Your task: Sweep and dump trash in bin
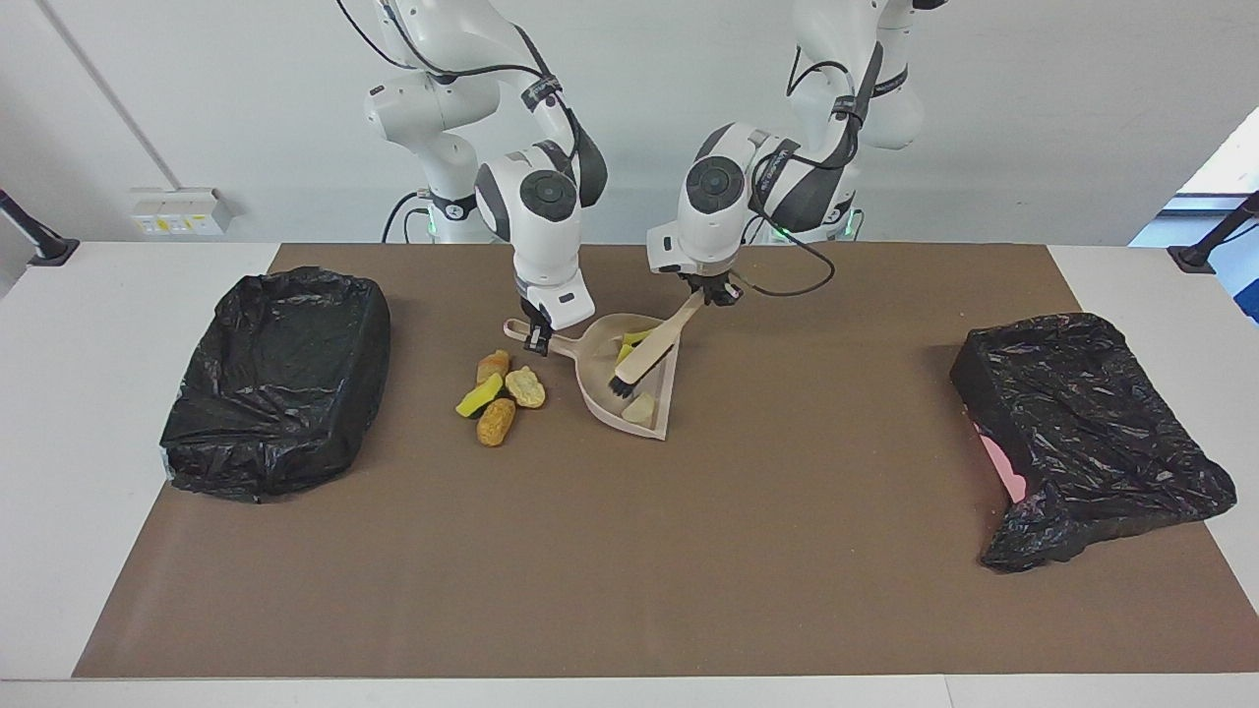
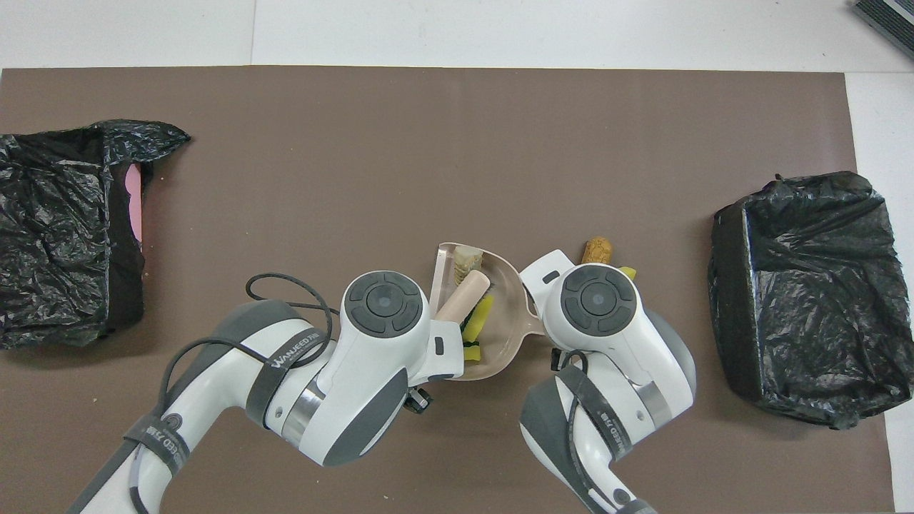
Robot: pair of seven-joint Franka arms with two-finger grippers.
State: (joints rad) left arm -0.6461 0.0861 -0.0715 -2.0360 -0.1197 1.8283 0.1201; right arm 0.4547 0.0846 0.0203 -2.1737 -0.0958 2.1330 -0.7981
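Two grippers work close together over the middle of the brown mat (image 1: 629,590), on the side nearest the robots. The right gripper (image 1: 537,339) is pinched tight on the handle of the beige dustpan (image 1: 598,379), whose handle points toward the right arm's end of the table. The left gripper (image 1: 710,293) is clamped fully on the top of the brush (image 1: 657,349), which slants down from it so that the dark bristles sit inside the pan, on its floor.

The pan lies flat on the mat with its straight open lip toward the left arm's end. Part of the trash (image 1: 639,408) is in it: two yellow bits lie under the brush shaft at the end of the pan nearer the robots, and a pale tan chunk lies just beside the bristles, at the corner of the lip farther from the robots.

Four more pieces lie on the mat just beside the pan, toward the right arm's end and a little farther from the robots than the pan's handle: two orange-tan lumps, a paler tan one and a yellow-green wedge, bunched so that they touch one another. None of them is in the pan.

Well apart, at the right arm's end, stands the open bin lined with black plastic (image 1: 295,433). At the left arm's end sits the second bin (image 1: 1082,423), its black liner crumpled over it and a strip of pink showing at the corner farthest from the robots.
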